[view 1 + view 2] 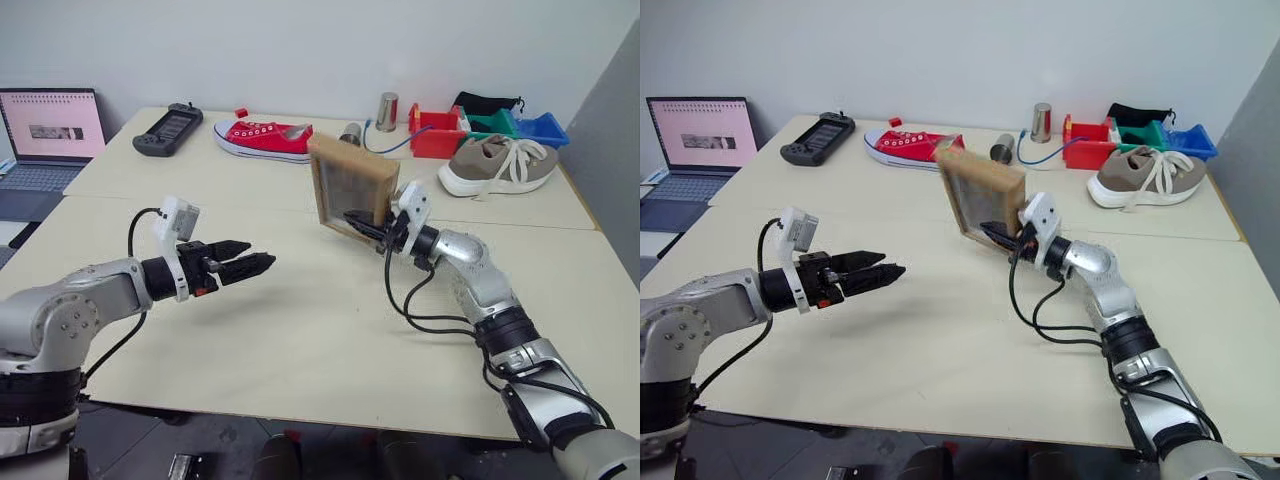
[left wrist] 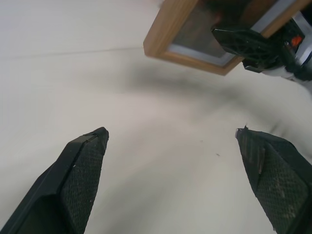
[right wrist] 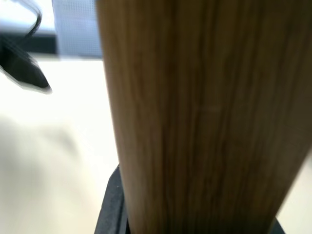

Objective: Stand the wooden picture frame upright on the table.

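The wooden picture frame [image 1: 348, 187] is held up above the middle of the table [image 1: 300, 330], nearly upright and tilted a little, its light-wood edge toward me. My right gripper [image 1: 364, 224] is shut on the frame's lower right edge; in the right wrist view that wooden edge [image 3: 195, 117] stands between the black fingers. My left gripper [image 1: 252, 264] hovers over the table to the left of the frame, apart from it, its fingers [image 2: 80, 175] spread wide with nothing between them. The frame [image 2: 195, 36] also appears beyond those fingers.
Along the far side lie a black handheld console [image 1: 168, 130], a red sneaker [image 1: 262, 139], two metal cups [image 1: 387, 110], red, green and blue bins [image 1: 485, 127] and a grey-brown sneaker [image 1: 497, 166]. An open laptop [image 1: 48, 135] sits at the far left.
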Controlling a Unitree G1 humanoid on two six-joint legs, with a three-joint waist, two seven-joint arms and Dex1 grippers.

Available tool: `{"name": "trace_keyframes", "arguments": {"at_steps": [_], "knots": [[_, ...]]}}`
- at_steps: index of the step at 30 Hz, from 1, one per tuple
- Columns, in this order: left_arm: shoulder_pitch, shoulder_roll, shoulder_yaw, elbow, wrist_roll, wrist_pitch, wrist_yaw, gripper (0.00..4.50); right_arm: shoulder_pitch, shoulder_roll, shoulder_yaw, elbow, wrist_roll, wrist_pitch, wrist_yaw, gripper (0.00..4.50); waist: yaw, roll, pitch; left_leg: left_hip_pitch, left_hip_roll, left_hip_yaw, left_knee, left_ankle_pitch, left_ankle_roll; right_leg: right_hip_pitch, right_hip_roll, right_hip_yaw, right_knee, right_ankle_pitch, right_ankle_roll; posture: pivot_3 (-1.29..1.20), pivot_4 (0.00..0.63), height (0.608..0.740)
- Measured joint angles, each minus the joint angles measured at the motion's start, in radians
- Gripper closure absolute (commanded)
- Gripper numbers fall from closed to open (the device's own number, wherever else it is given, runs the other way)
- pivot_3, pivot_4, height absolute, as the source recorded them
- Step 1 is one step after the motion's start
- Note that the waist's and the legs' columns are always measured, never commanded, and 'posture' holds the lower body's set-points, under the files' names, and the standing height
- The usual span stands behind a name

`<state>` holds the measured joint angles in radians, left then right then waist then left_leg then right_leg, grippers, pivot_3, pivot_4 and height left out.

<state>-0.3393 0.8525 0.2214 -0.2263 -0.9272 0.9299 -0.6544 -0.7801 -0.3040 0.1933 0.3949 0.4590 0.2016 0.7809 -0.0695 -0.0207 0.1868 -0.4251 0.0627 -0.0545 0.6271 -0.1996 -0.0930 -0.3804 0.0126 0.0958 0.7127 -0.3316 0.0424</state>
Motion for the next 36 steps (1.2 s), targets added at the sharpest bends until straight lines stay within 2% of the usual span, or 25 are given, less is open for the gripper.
{"name": "trace_keyframes", "arguments": {"at_steps": [3, 6, 15, 17, 19, 30, 34, 36], "knots": [[0.037, -0.021, 0.002, -0.05, 0.029, -0.037, -0.006, 0.01, -0.01, 0.027, -0.036, 0.015, 0.072, 0.177, 0.039, 3.63, 0.004, 0.0, 0.0, 0.0, 0.0, 0.001, -0.001, 0.0, 0.001, -0.001, 0.0, 0.001, 0.0, 0.0, 0.0, 0.0, 0.15, 0.74], [0.082, -0.067, -0.01, -0.104, 0.072, -0.093, -0.008, 0.01, -0.062, 0.087, -0.063, 0.148, 0.078, 0.233, 0.067, 3.63, -0.001, 0.0, 0.0, -0.001, 0.001, 0.002, -0.001, 0.0, 0.001, -0.003, 0.001, 0.001, 0.0, 0.0, 0.0, 0.0, 0.15, 0.74], [0.094, -0.085, -0.021, -0.126, 0.14, -0.159, -0.02, 0.01, -0.083, 0.157, -0.098, 0.367, -0.018, 0.091, 0.131, 3.63, -0.002, 0.0, 0.0, -0.002, 0.001, 0.002, -0.001, 0.0, 0.001, -0.004, 0.002, 0.001, 0.0, 0.0, 0.0, 0.0, 0.15, 0.74], [0.095, -0.086, -0.021, -0.126, 0.143, -0.159, -0.031, 0.0, -0.082, 0.162, -0.105, 0.375, -0.035, 0.075, 0.14, 2.95, -0.003, 0.0, 0.0, -0.002, 0.001, 0.002, -0.001, 0.0, 0.001, -0.004, 0.002, 0.001, 0.0, 0.0, 0.0, 0.0, 0.15, 0.74], [0.095, -0.086, -0.021, -0.126, 0.152, -0.162, -0.038, 0.0, -0.069, 0.163, -0.105, 0.374, -0.049, 0.071, 0.153, 2.7, -0.004, 0.0, 0.0, -0.002, 0.001, 0.002, -0.001, 0.0, 0.001, -0.004, 0.002, 0.001, 0.0, 0.0, 0.0, 0.0, 0.15, 0.74], [0.051, -0.093, -0.065, -0.061, 0.213, -0.182, -0.104, 0.0, 0.029, 0.14, -0.104, 0.23, -0.088, 0.114, 0.173, 0.11, -0.005, 0.0, 0.0, -0.002, 0.001, 0.002, -0.001, 0.0, 0.001, -0.004, 0.002, 0.001, 0.0, 0.0, 0.0, 0.0, 0.15, 0.74], [0.03, -0.094, -0.079, -0.032, 0.231, -0.194, -0.122, 0.0, 0.104, 0.073, -0.1, 0.132, -0.1, 0.159, 0.175, 0.03, -0.002, 0.0, 0.0, -0.003, 0.001, 0.002, -0.001, -0.001, 0.001, -0.004, 0.002, 0.001, 0.0, 0.0, 0.0, 0.0, 0.15, 0.74], [0.006, -0.097, -0.097, -0.01, 0.242, -0.195, -0.126, 0.0, 0.199, -0.019, -0.088, -0.01, -0.12, 0.181, 0.192, 0.03, 0.012, 0.0, 0.0, -0.004, 0.0, 0.001, -0.001, -0.001, 0.001, -0.004, 0.002, 0.001, -0.001, 0.0, 0.0, 0.0, 0.15, 0.74]]}}
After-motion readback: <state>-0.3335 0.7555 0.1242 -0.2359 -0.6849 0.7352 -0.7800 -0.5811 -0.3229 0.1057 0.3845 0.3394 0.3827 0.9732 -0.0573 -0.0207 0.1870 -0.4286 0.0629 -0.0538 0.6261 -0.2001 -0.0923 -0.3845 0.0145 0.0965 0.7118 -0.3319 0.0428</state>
